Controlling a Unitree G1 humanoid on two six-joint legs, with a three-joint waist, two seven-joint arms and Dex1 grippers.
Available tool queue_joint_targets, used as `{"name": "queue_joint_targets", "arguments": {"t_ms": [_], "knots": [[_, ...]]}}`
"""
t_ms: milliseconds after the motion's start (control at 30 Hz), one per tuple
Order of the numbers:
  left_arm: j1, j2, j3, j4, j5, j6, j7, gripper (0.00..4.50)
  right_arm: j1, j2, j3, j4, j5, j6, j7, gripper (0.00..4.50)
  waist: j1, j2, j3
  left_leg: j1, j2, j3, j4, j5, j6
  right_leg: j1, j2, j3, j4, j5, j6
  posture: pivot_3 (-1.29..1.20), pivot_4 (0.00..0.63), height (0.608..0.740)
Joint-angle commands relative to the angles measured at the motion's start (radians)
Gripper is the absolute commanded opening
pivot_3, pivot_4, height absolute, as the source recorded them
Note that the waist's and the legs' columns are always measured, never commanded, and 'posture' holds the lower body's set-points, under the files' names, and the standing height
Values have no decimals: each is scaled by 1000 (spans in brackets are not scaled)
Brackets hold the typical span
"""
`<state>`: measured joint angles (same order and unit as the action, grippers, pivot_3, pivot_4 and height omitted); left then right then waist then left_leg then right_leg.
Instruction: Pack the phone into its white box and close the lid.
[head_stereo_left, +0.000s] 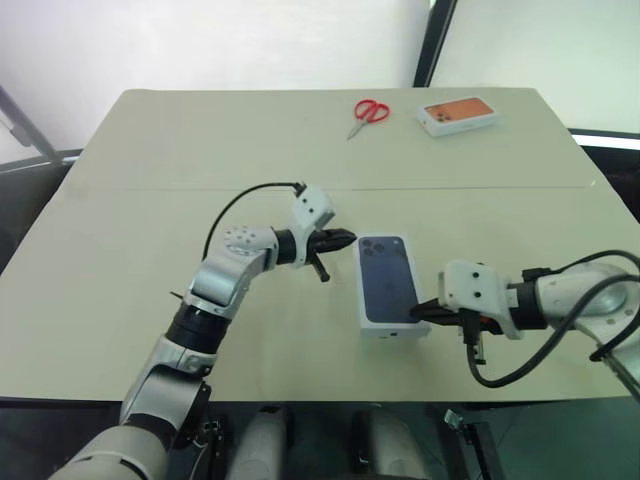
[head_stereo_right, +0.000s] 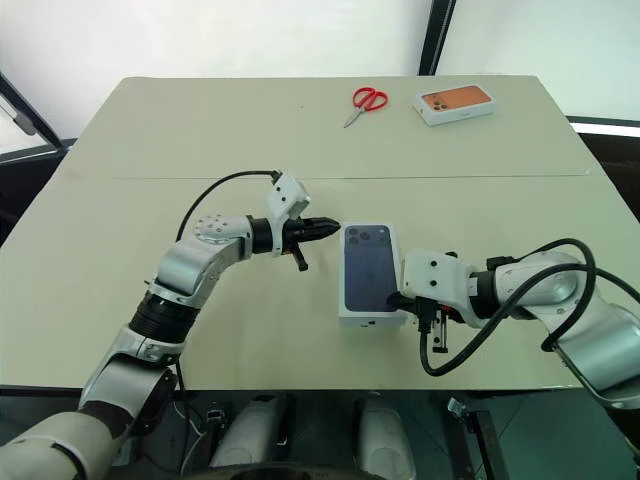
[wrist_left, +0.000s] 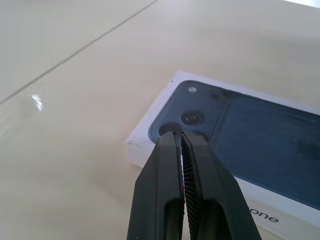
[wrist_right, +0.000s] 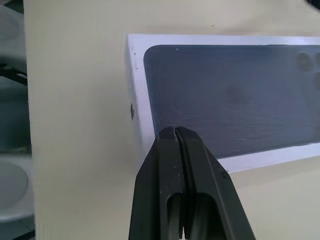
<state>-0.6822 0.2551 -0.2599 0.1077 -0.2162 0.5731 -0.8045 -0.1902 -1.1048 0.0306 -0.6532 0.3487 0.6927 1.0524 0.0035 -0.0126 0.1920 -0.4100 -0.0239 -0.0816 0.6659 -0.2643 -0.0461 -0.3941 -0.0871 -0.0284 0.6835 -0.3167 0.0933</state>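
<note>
My two head eyes look down over table (head_stereo_left: 150, 150). My wrist cameras sit close, both see lid (wrist_left: 280, 140).

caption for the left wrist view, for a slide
Shut left hand poised at the camera corner of the closed lid.

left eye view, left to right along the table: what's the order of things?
Left gripper with shut black fingers → closed white cardboard box with the dark blue phone printed on its lid → right gripper, also shut → small white box with an orange phone picture, at the far edge.
</note>
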Motion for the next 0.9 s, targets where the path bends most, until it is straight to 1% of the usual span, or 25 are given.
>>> {"name": "queue_joint_targets", "arguments": {"t_ms": [33, 367, 500, 600, 700, 800, 833, 900], "knots": [[-33, -21, -33, 27, 27, -35, -6, 182, 16, 6, 35, -11, -51, -7, -47, 35, 1, 0, 0, 0, 0, 0, 0, 0, 0, 0, 0, 0, 0, 0, 0, 0, 150, 698], [-14, -56, -102, 79, 85, -18, 10, 182, 106, 12, 105, 32, -128, -53, -82, 35, 8, -1, -1, 1, -1, 0, 0, 0, 0, 2, -1, 0, -1, 0, 0, 0, 150, 698], [-3, -50, -114, 89, 105, -2, 11, 182, 108, 23, 115, 48, -146, -65, -89, 35, 7, -3, -3, 3, -1, -1, 0, 0, 0, 5, -1, 0, -1, 0, 0, 0, 150, 698], [10, -46, -108, 89, 112, -8, 16, 182, 90, 49, 93, 52, -127, -60, -97, 35, 7, -4, -5, 3, -1, -1, 0, 0, 0, 5, 0, 0, -1, 0, 0, 0, 150, 698], [35, -54, -39, 40, 74, -40, 37, 182, 31, 120, 37, 73, -92, -40, -141, 35, 1, -4, -6, 4, 0, -1, 0, 0, 0, 5, 0, 0, -1, 0, 0, 0, 150, 698], [84, -49, 81, -74, 19, -83, 88, 182, -55, 229, -35, 157, -79, -57, -233, 35, -9, -3, -5, 3, 0, -1, 0, 0, 0, 4, 0, 0, 0, 0, 0, 0, 150, 698], [100, -41, 116, -110, 5, -79, 105, 182, -82, 262, -56, 194, -79, -64, -263, 35, -15, -4, -5, 3, 0, -1, 0, 1, -1, 3, 0, 0, 0, 0, 0, 0, 150, 698], [155, 9, 202, -195, -18, -68, 131, 182, -150, 319, -99, 279, -58, -50, -303, 35, -18, -4, -5, 2, 1, -1, 0, 2, -4, 2, 0, 0, 0, 0, 0, 0, 150, 698]]}}
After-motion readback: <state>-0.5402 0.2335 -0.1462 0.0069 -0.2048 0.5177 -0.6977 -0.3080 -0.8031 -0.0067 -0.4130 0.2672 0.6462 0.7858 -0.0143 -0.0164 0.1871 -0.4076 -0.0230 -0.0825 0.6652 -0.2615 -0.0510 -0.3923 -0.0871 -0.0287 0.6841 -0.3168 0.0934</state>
